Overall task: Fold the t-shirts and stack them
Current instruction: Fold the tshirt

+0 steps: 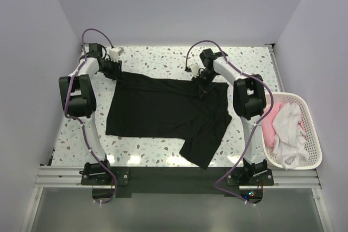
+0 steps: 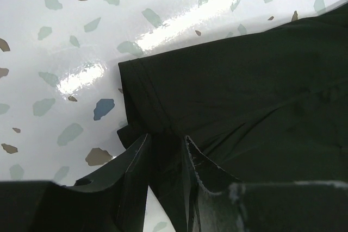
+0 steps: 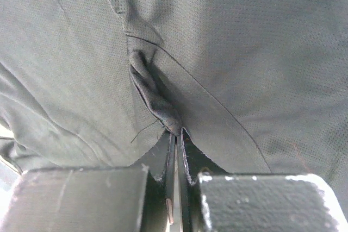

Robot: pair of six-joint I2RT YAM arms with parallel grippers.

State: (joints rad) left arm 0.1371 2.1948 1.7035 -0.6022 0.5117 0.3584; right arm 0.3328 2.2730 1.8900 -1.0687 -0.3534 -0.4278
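Plain pale walls on 3 sides; glossy white speckled worktop (image 1: 163,61). Black t-shirt (image 1: 163,110) lies spread across the middle of the worktop, mostly flat, with one flap angled toward the near edge, right of centre. Left end effector (image 1: 116,73) sits at the shirt's far-left corner; the wrist view shows its fingers partly apart with a hemmed fold of black fabric lying loose in the gap. Right end effector (image 1: 202,88) is on the shirt's far edge, right of centre, fingers closed tight on a small pinched ridge of black fabric. White slatted basket (image 1: 312,134) stands at the worktop's right edge, near corner, holding a white t-shirt (image 1: 288,134) and a pink t-shirt (image 1: 272,115), both crumpled.
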